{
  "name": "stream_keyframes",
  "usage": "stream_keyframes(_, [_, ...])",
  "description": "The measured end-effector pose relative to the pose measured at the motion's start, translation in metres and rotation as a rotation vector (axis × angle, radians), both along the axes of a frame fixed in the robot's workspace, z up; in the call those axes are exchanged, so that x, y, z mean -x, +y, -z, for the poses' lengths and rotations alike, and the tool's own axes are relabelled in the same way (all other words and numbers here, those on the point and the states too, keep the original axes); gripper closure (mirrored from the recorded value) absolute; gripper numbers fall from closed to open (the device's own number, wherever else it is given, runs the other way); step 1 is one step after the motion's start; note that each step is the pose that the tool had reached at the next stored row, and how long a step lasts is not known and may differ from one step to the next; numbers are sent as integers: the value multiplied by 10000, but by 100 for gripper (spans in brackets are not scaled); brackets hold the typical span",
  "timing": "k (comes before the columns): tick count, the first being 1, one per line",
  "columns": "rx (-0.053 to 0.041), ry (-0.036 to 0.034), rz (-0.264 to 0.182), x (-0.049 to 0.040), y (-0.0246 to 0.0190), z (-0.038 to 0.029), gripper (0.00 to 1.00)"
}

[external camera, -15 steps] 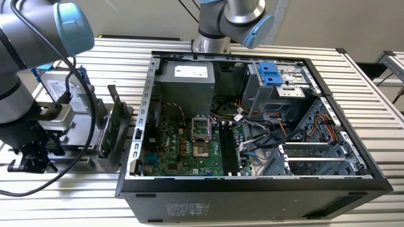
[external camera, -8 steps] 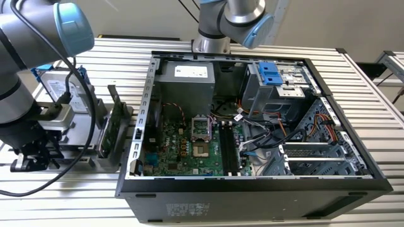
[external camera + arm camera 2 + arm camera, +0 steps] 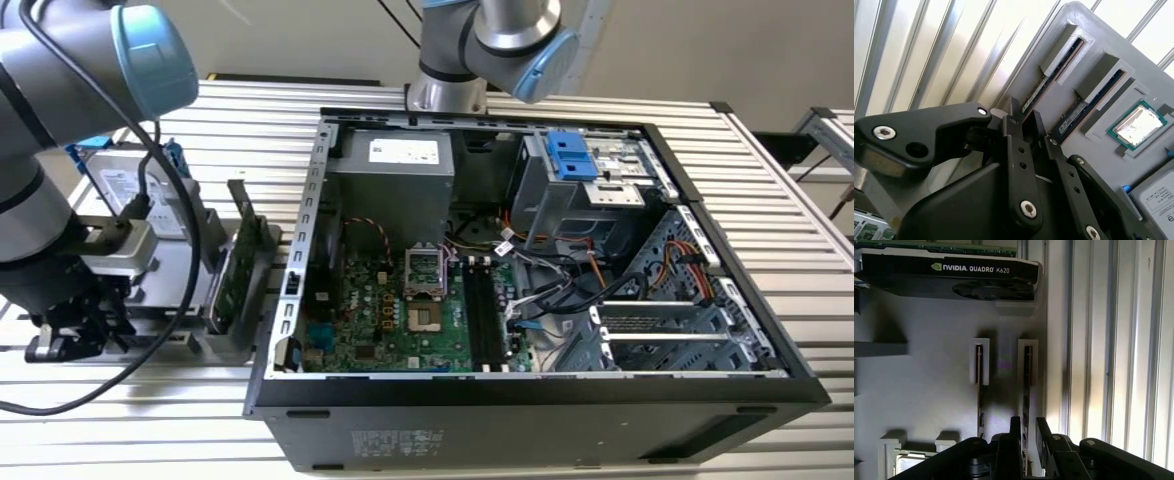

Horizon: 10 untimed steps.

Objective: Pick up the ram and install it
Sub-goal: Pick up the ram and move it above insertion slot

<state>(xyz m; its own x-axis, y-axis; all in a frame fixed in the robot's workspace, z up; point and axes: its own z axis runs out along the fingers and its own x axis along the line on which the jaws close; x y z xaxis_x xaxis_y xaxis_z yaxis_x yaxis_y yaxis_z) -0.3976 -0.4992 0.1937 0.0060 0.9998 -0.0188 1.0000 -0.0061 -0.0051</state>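
Observation:
In both wrist views two ram sticks stand on edge in the slots of a grey holder. My gripper sits over the ram in the slot nearest the holder's edge, one black finger on each face, open around it. That ram is still seated in its slot and runs in between the fingers of the gripper. In the exterior view the gripper is low at the left, outside the computer case, over the holder. The motherboard's black memory slots lie inside the case.
A second ram stick stands in the neighbouring slot. A black graphics card, a processor chip and a silver hard drive share the holder. The open case holds cables, a power supply and drive bays. The slatted metal table surrounds everything.

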Motion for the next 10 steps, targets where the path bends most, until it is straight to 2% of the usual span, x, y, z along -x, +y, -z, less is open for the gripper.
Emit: stream_keyframes(10, [-25,-1,0,-1,0,1,0])
